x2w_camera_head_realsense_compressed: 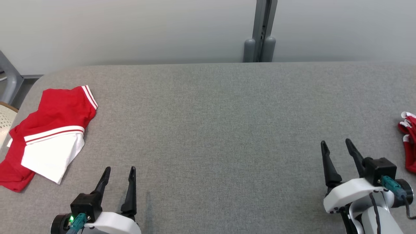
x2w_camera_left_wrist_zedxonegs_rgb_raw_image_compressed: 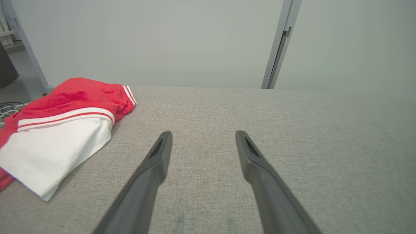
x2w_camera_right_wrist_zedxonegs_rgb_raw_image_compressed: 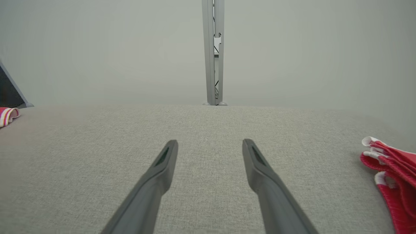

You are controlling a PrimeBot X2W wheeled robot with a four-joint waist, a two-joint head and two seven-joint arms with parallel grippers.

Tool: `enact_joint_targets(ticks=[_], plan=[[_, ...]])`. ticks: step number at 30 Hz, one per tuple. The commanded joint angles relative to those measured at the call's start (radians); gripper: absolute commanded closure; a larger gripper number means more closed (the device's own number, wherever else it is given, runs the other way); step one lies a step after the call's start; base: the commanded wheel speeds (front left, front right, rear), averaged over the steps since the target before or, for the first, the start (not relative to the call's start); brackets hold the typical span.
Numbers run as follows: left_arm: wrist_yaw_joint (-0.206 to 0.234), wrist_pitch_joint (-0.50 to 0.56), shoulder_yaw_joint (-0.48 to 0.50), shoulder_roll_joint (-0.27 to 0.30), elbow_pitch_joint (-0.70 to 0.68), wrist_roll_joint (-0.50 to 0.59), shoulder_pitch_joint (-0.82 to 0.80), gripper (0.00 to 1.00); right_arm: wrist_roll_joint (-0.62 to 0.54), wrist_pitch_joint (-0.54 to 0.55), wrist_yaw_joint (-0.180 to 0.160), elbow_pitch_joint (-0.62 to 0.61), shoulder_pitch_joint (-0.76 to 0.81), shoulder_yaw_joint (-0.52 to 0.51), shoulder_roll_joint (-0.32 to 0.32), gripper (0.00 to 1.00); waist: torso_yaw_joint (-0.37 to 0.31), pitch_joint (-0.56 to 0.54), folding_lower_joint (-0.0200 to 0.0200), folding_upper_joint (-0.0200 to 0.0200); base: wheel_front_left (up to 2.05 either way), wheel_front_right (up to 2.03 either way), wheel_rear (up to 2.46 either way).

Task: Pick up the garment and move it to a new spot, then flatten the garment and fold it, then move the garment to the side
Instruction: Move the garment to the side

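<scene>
Standing at the near edge of the grey table [x2w_camera_head_realsense_compressed: 211, 113] and reading it as a clock face with twelve o'clock at the grey post [x2w_camera_head_realsense_compressed: 261, 29], I record the following.

Item one: the garment [x2w_camera_head_realsense_compressed: 58, 120] lies at about nine o'clock, close to the table's left edge. It is gathered into a compact, uneven fold, red body underneath, one white sleeve laid over the top with its striped seam showing. Part of the red cloth reaches the table edge at eight o'clock.

Item two: a smaller red bundle with white edging [x2w_camera_head_realsense_compressed: 410, 146] sits at three o'clock, at the far right edge, well apart from the garment.

Item three: the left gripper [x2w_camera_head_realsense_compressed: 120, 169] is at seven o'clock, fingers spread apart and holding nothing, near the garment's white sleeve but not touching it. The right gripper [x2w_camera_head_realsense_compressed: 335, 142] is at five o'clock, fingers likewise spread and empty, near the smaller bundle but clear of it.

Assessment: both arms are moving with fingers pointing toward twelve, which leaves the middle of the table free as working room. The garment's position at the side fits either a finished set-aside or an unstarted pick; the fold is too loose for me to settle which. If work remains, the left arm is the better placed to reach it.
</scene>
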Motion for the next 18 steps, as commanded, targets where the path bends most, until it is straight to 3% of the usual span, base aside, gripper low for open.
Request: enact_joint_targets(ticks=[1,18], plan=[[0.010,0.000,0.013,0.004,-0.001,0.000,0.017,0.00,0.019,-0.005,0.000,-0.015,0.028,0.008,-0.004,0.00,0.011,-0.035,0.0000,-0.0001,0.00,0.00,0.00],[0.028,0.000,0.052,0.003,0.010,0.011,0.101,0.00,0.107,-0.005,0.000,-0.082,0.178,0.055,-0.004,0.00,-0.003,-0.130,0.0000,-0.0001,0.00,0.00,0.00]])
